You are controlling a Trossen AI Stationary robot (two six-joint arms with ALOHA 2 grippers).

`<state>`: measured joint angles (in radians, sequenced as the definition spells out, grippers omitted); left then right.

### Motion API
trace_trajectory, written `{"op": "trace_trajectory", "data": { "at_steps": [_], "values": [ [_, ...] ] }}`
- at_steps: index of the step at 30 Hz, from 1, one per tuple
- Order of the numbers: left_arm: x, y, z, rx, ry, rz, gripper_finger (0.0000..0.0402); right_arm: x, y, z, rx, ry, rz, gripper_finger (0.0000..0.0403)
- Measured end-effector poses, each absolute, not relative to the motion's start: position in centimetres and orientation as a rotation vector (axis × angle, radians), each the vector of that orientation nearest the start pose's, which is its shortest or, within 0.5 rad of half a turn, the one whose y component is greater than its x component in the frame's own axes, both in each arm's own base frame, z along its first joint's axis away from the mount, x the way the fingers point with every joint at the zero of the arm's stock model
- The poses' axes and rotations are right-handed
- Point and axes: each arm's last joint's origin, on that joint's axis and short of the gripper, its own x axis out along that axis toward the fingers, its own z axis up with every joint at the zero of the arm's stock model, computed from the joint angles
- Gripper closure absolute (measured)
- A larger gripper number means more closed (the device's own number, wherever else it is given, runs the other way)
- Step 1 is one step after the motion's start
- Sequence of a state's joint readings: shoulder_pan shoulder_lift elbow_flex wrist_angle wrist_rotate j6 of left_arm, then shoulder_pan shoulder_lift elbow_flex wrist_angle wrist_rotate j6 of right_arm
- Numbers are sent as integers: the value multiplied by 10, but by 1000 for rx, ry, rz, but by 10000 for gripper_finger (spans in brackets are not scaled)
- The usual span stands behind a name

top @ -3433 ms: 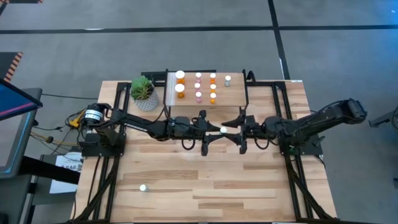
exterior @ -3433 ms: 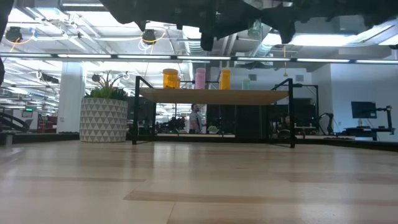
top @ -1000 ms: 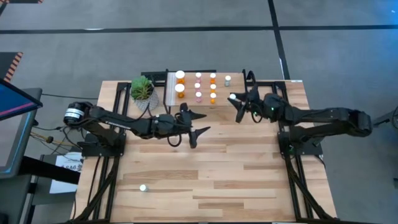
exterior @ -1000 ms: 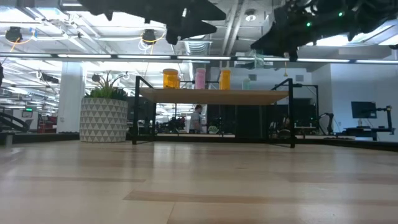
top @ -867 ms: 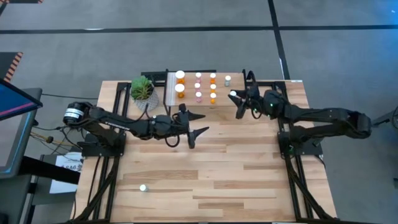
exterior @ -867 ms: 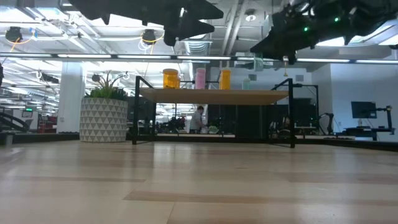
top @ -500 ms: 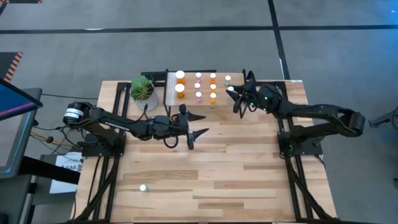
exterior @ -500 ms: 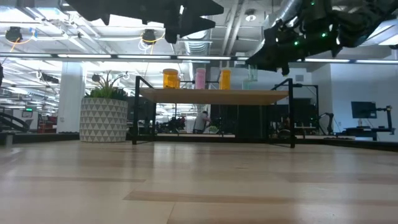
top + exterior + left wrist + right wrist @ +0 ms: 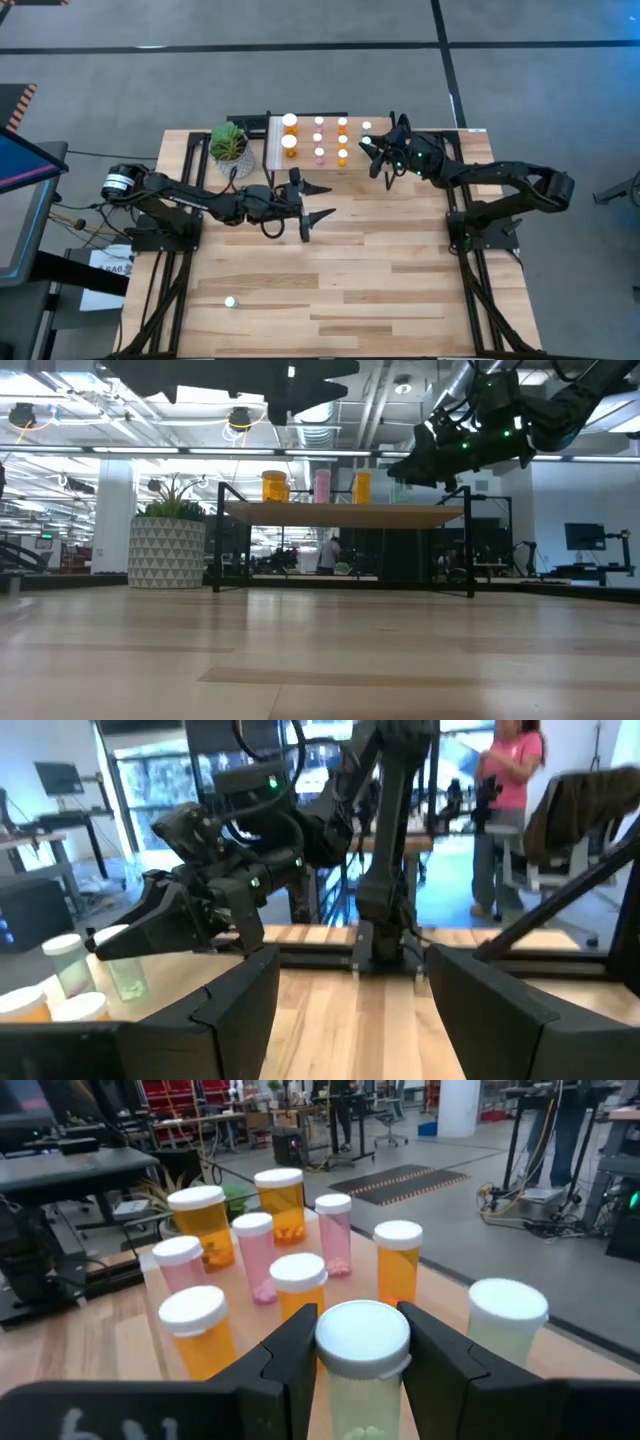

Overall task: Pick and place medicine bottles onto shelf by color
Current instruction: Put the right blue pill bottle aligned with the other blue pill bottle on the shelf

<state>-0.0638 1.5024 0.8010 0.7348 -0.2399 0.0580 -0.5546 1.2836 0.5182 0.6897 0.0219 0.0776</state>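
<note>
Right gripper (image 9: 372,153) nearer shelf (image 9: 305,165), gripping bottle (image 9: 362,1355)

Low view: shelf (image 9: 340,515) at far centre, carrying two orange bottles (image 9: 274,487) and a pink bottle (image 9: 322,486). Right gripper (image 9: 408,468) hovers above shelf's right end, possibly holding a pale bottle (image 9: 402,490). Patterned planter (image 9: 166,550) at left.
</note>
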Motion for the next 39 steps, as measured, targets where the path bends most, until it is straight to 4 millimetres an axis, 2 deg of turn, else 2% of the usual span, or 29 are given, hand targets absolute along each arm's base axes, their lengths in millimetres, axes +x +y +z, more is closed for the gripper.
{"op": "trace_trajectory", "data": {
  "at_steps": [7,13,24,27,34,39],
  "values": [
    [299,-7,247,15,-208,157,159,218,-141,223,95,50,-597,255],
    [283,-3,250,5,-229,171,159,217,-143,223,74,54,-604,253],
    [282,-3,251,-4,-225,167,159,223,-142,222,94,25,-599,246],
    [282,-3,251,-4,-223,167,159,227,-143,215,102,63,-607,246],
    [282,-3,250,-7,-219,167,159,237,-149,215,90,72,-608,246],
    [283,-3,249,-5,-202,167,159,236,-149,214,80,93,-609,248]
  ]
}}
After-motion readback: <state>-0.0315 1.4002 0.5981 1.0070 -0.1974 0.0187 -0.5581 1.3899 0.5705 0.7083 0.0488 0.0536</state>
